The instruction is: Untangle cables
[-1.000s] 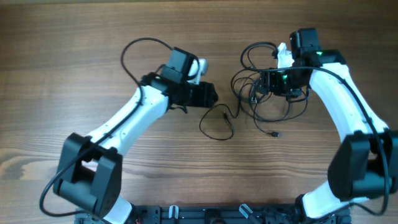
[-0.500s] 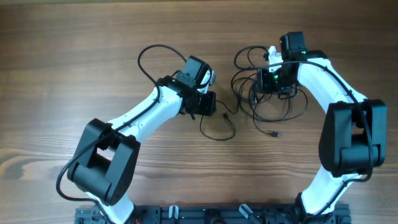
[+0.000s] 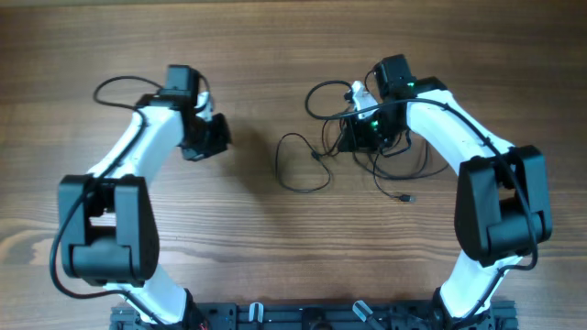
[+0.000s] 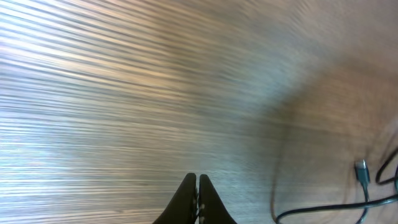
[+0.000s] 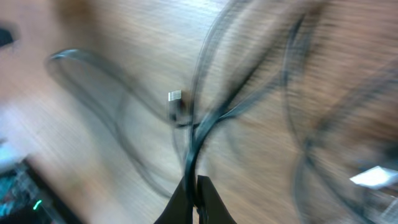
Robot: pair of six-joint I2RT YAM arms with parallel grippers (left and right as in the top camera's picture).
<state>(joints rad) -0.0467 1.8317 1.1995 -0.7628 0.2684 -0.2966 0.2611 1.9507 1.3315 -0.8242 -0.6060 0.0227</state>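
Observation:
The cables [image 3: 390,151] are thin black cords, bunched in a tangle at the right centre of the table. One loose loop [image 3: 298,167] trails to the left and a small plug end [image 3: 406,197] lies below. My right gripper [image 3: 353,136] sits at the tangle's left edge, shut on a cable strand [image 5: 194,149]; its wrist view is blurred, with a small plug [image 5: 175,96] visible. My left gripper [image 3: 223,137] is well left of the cables, shut with nothing in it [image 4: 196,186]. A cable end with a plug [image 4: 362,174] shows at the right edge of its view.
The wooden table [image 3: 275,257] runs all round. A thicker black arm cable [image 3: 115,87] loops beside the left arm. The arm bases and a mounting rail [image 3: 303,316] stand along the near edge.
My left arm has swung left, away from the cables, and its jaws have closed. My right gripper has closed on a strand and shifted left, dragging the loose loop leftward.

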